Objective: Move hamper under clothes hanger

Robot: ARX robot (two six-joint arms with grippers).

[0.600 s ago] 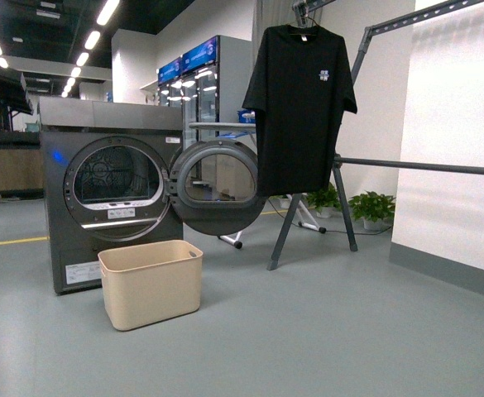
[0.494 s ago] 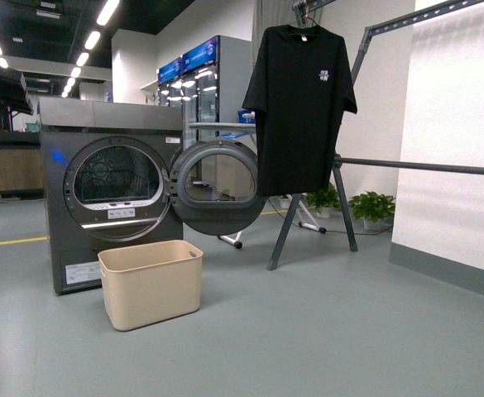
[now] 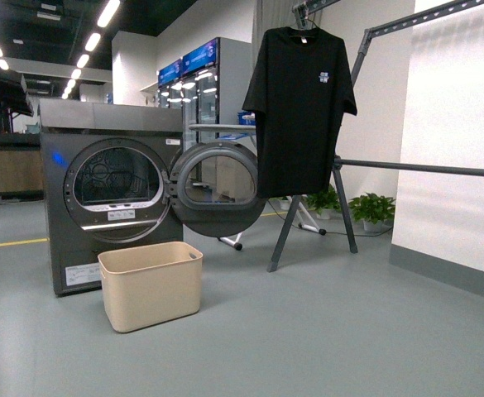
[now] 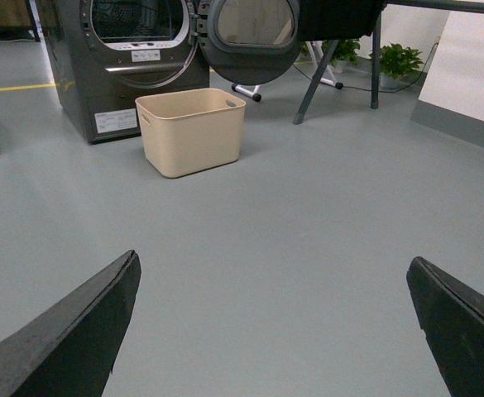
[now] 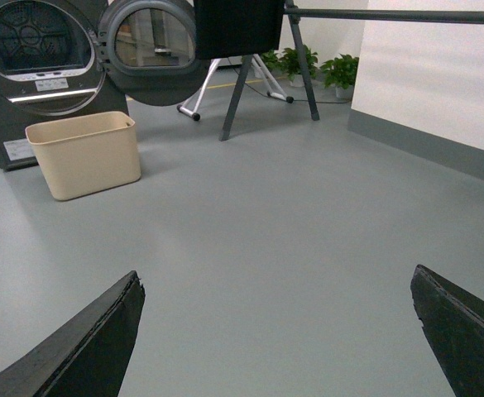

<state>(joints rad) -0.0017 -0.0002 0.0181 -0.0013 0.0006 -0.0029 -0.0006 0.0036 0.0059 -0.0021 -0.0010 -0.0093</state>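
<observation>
Both pincers (image 4: 272,260) (image 5: 276,273) wide apart, empty.

Hamper (image 3: 150,285) in front of dryer (image 3: 109,194)

hamper (image 3: 150,285): 1, lower left | clothes hanger (image 3: 424,167): 1, right half | dryer (image 3: 109,198): 1, left | black T-shirt (image 3: 299,107): 1, upper centre | potted plants (image 3: 372,207): 2 clearly seen, centre right | glass-door coolers (image 3: 200,83): 2, upper centre-left
</observation>
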